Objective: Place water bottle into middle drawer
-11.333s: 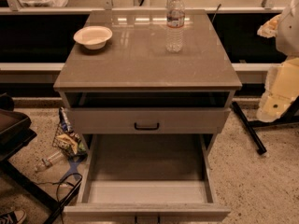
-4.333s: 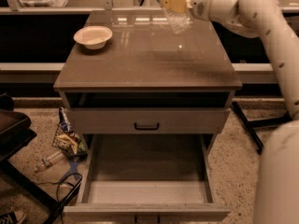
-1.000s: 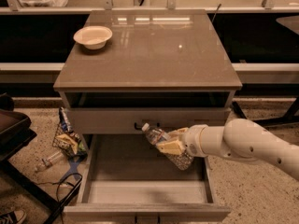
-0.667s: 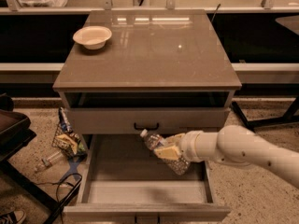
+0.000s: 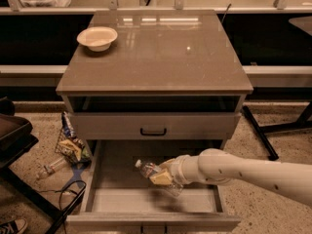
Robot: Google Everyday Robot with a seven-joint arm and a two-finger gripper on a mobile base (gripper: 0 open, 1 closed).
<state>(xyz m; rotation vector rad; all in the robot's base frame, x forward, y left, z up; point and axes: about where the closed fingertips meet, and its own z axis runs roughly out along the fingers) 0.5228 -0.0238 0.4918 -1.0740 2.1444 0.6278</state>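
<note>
While low over the middle drawer (image 5: 122, 200), water bottle (image 5: 147, 169) aslant between the gripper's (image 5: 160, 176) clamped fingers (image 5: 162, 179), cap up-left.

Glossy, reflective surface (image 5: 161, 57); matt wooden middle drawer (image 5: 146, 200); clear ribbed plastic water bottle (image 5: 148, 169) clasped by the smooth pale end effector (image 5: 162, 176) over the drawer's tray.

A cream-white tool (image 5: 160, 176), yellowish at its tip, grips a clear ribbed bottle (image 5: 147, 168) with a white cap over the grey-beige drawer (image 5: 146, 221). Above the tool, a black handle (image 5: 153, 131) marks the pale upper drawer (image 5: 200, 126); higher still, a cream bowl (image 5: 97, 37) sits on the glossy brown bench (image 5: 165, 57).
</note>
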